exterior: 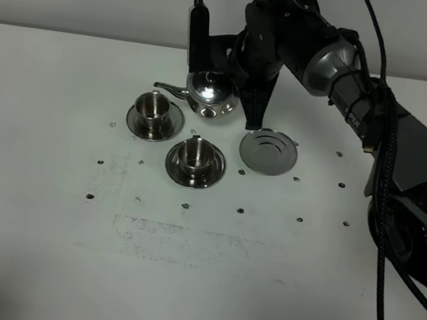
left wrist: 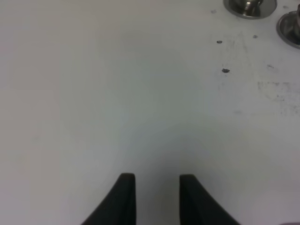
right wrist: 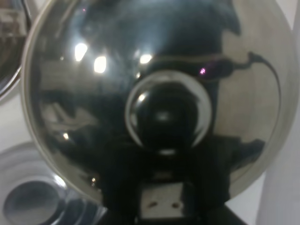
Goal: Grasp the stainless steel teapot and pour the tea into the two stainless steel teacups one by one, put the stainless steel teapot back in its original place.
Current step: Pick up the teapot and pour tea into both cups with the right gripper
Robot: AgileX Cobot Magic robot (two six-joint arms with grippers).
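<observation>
The stainless steel teapot (exterior: 211, 95) is off its coaster, just behind the two teacups, roughly upright. Its spout (exterior: 168, 87) points left, close above the far rim of the left teacup (exterior: 154, 109). The second teacup (exterior: 195, 157) stands on its saucer nearer the front. My right gripper (exterior: 247, 105) is shut on the teapot at its handle side. In the right wrist view the lid and knob (right wrist: 166, 110) fill the frame. The ridged round coaster (exterior: 269, 151) lies bare to the right. No tea shows. My left gripper (left wrist: 157, 187) is open and empty over bare table.
The white table (exterior: 63, 250) carries small dark marks and a smudged patch in front of the cups. The right arm (exterior: 353, 84) and its cables reach in from the right. Two saucer rims (left wrist: 250, 7) show in the left wrist view.
</observation>
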